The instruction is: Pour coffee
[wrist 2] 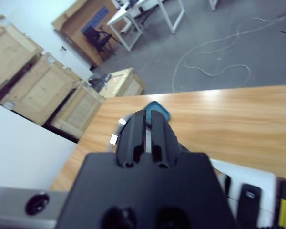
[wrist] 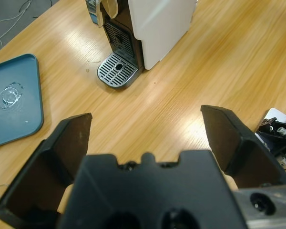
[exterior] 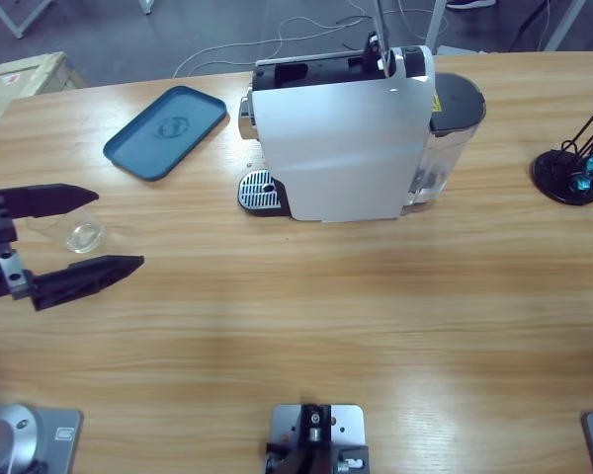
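Note:
A small clear glass (exterior: 82,235) stands on the table at the left, and no amber coffee shows in it. My left gripper (exterior: 119,229) is open, one jaw on each side of the glass without touching it. In the left wrist view the left gripper (wrist: 146,116) points at the white coffee machine (wrist: 157,24) and its grey drip tray (wrist: 117,70), and the glass's clear rim shows at the lower left edge. The right gripper (wrist 2: 145,117) is shut and hovers over the top of the coffee machine (exterior: 341,138), facing the room.
A blue tray (exterior: 165,131) lies left of the machine, and the metal drip tray (exterior: 259,191) sticks out at the machine's front. A black capsule stand (exterior: 571,176) sits at the far right. Bare wood stretches across the near half of the table.

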Action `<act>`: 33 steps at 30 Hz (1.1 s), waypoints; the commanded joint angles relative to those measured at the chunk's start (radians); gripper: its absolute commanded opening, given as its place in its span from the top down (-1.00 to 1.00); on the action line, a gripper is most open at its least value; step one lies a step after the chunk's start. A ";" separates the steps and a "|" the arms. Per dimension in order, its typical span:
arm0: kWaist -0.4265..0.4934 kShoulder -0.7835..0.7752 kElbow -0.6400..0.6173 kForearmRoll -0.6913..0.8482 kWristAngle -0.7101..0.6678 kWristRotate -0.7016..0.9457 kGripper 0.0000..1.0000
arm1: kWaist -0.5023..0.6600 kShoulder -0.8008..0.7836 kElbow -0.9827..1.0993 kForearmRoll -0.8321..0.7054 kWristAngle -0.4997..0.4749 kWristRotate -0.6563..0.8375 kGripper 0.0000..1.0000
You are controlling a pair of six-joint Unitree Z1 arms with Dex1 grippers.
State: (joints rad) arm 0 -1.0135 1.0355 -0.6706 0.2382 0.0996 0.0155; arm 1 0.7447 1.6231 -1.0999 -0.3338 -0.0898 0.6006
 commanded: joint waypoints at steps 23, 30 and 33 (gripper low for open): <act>0.003 -0.011 0.016 0.012 -0.004 -0.008 -0.97 | 0.197 0.416 0.002 0.010 -0.136 0.015 1.00; 0.003 -0.002 0.013 0.012 -0.003 -0.011 -0.97 | 0.154 0.452 -0.012 0.110 -0.137 0.013 1.00; 0.003 0.002 0.009 0.010 -0.002 -0.011 -0.97 | 0.154 0.487 -0.014 0.147 -0.137 0.018 1.00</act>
State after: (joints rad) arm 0 -1.0136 1.0324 -0.6705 0.2390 0.0995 0.0155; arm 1 0.9034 1.8950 -1.1805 -0.3199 -0.2192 0.6014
